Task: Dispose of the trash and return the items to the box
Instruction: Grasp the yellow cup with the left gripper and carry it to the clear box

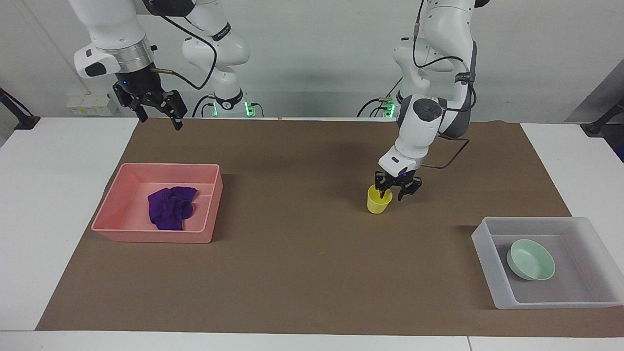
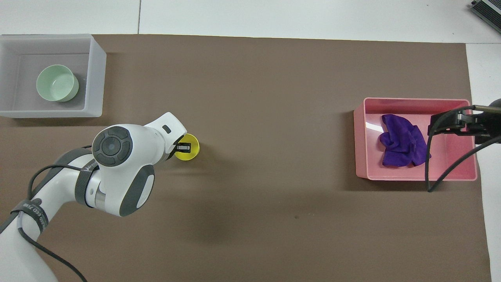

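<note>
Closing in on the yellow cup (image 1: 379, 200) with the left claw (image 1: 395, 190) — one finger dipping inside the rim, the other outside the wall on the side toward the left arm's end, so gripping by the wall rather than around the whole body. Fingers narrowed to about the wall's thickness, though whether already pinching or just short of it cannot be told. Cup standing upright on the brown mat (image 1: 302, 273) covering the surface, in the middle stretch toward the left arm's end, well apart from the translucent box (image 1: 487, 263).

Resting inside that box, the mint-green bowl (image 1: 530, 259) — one item apparently home, leaving room beside it for the cup.

Lying crumpled in the pink bin (image 1: 122, 204) toward the right arm's end, the purple cloth (image 1: 170, 207); trash seemingly dealt with. Hanging high over the pink bin, the right claw (image 1: 156, 109), spread wide, holding nothing, waiting out of the way.

Remaining, by the look of it: lifting the cup straight up and carrying it over to the box.
</note>
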`<move>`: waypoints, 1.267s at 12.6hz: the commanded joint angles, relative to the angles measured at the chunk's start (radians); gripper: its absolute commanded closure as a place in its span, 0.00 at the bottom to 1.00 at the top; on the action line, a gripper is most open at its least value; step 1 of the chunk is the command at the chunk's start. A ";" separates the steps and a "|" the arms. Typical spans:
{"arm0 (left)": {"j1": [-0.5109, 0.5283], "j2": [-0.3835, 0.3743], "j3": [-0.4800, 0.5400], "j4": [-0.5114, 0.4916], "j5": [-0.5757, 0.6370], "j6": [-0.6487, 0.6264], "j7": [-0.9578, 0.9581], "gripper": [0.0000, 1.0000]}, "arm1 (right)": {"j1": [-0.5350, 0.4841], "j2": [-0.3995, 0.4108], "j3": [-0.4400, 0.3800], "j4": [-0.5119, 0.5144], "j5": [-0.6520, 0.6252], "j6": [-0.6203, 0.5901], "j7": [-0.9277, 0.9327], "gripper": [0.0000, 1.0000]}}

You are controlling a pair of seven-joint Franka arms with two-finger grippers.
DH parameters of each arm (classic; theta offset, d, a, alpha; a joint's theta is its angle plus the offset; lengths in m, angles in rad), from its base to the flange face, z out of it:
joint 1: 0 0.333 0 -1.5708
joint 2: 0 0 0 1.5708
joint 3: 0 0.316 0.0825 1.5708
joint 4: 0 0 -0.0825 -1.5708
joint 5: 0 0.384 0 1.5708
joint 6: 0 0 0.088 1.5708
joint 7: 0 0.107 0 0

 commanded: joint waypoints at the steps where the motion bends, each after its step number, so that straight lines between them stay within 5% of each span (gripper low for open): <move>1: 0.000 -0.050 0.023 0.003 0.006 -0.050 -0.007 1.00 | -0.024 -0.029 0.007 -0.038 0.010 0.006 -0.058 0.00; 8: 0.132 -0.029 0.028 0.260 0.008 -0.311 0.137 1.00 | -0.025 -0.040 0.001 -0.063 0.015 -0.002 -0.013 0.00; 16: 0.357 0.161 0.022 0.702 0.006 -0.559 0.271 1.00 | -0.024 -0.043 -0.002 -0.066 0.037 0.001 -0.006 0.00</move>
